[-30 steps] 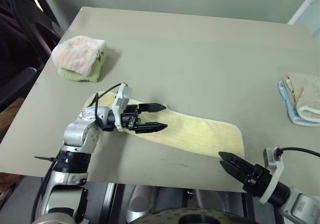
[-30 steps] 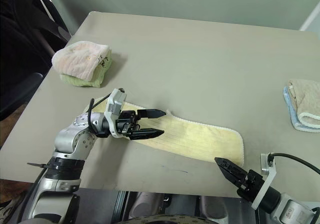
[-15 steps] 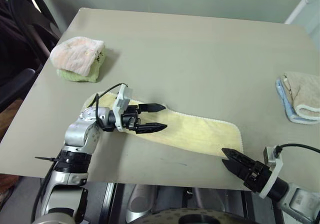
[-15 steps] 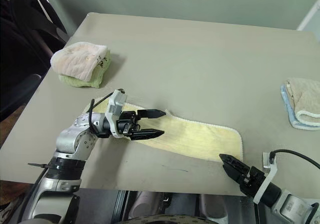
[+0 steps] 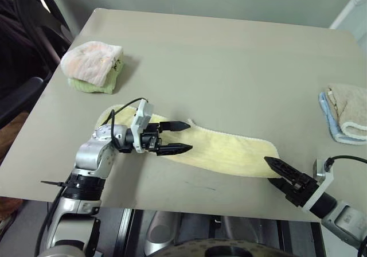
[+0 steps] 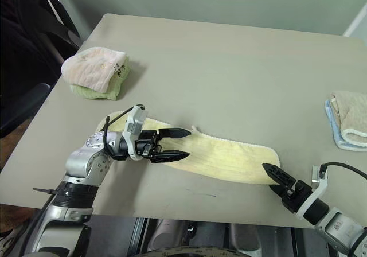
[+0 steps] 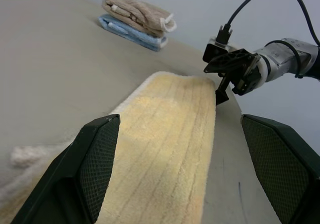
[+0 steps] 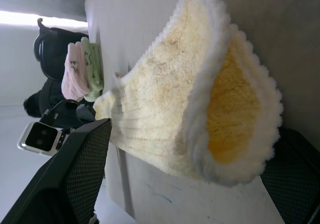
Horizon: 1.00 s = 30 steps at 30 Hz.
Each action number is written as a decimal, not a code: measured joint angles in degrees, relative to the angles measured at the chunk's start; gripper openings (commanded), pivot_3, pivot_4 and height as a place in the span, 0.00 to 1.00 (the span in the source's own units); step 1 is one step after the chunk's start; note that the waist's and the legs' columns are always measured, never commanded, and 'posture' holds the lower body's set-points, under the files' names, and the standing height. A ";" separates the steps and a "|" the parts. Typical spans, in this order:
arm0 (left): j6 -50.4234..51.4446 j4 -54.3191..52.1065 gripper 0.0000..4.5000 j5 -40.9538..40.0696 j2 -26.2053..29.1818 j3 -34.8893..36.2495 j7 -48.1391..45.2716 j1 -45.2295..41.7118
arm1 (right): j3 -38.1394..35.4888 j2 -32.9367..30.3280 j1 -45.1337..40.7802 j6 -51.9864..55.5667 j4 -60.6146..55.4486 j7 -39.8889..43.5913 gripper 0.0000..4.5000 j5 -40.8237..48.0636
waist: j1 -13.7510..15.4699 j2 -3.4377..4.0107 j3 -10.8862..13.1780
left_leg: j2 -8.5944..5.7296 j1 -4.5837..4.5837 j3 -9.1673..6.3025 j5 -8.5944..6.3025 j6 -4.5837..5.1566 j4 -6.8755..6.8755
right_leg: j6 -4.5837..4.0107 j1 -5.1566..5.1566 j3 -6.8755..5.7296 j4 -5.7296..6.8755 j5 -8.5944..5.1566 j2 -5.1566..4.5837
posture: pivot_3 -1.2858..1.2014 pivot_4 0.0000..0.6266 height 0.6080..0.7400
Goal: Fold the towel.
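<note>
My right gripper (image 6: 274, 176) sits at the towel's (image 6: 223, 156) right end, fingers spread. My right wrist view shows that corner lifted between them, which the head views miss; I can't tell if it is pinched. My left gripper (image 5: 179, 137) hangs released over the towel's left part. The towel lies stretched across the table's (image 5: 229, 62) near edge.

A pink-and-white folded towel (image 5: 92, 63) is stacked on a green one (image 5: 87, 85) at the table's (image 5: 229, 62) far left; a beige towel (image 5: 351, 111) over blue cloth (image 5: 328, 116) is seen right.
</note>
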 measured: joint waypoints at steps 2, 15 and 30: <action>0.22 -0.77 0.93 -0.06 -0.01 -0.01 0.48 -0.04 | -0.09 -0.22 0.44 0.24 0.38 -0.45 0.66 -0.10 | 0.00 0.00 0.00 | 0.00 -0.01 0.01 -0.05 -0.02 -0.01 | 0.00 -0.02 0.00 -0.01 -0.05 0.00 | 0.52 0.24 0.95; 0.07 0.48 0.93 0.28 -0.20 -0.58 0.91 -2.14 | -4.10 -0.64 2.28 1.03 0.67 -0.03 0.01 -0.51 | 0.01 0.01 0.00 | 0.00 -0.01 0.05 -0.02 -0.51 -0.04 | 0.07 -0.04 0.00 0.00 -0.36 -0.02 | 0.52 0.24 0.95; -4.21 4.90 0.93 1.67 -0.26 -0.67 -2.00 -2.01 | -17.79 -14.94 0.27 10.39 11.86 10.44 0.01 -6.35 | 0.13 0.03 0.00 | 0.01 -0.04 0.10 -0.17 -0.54 -0.06 | 0.00 -0.05 -0.02 0.01 -0.51 -0.07 | 0.52 0.24 0.95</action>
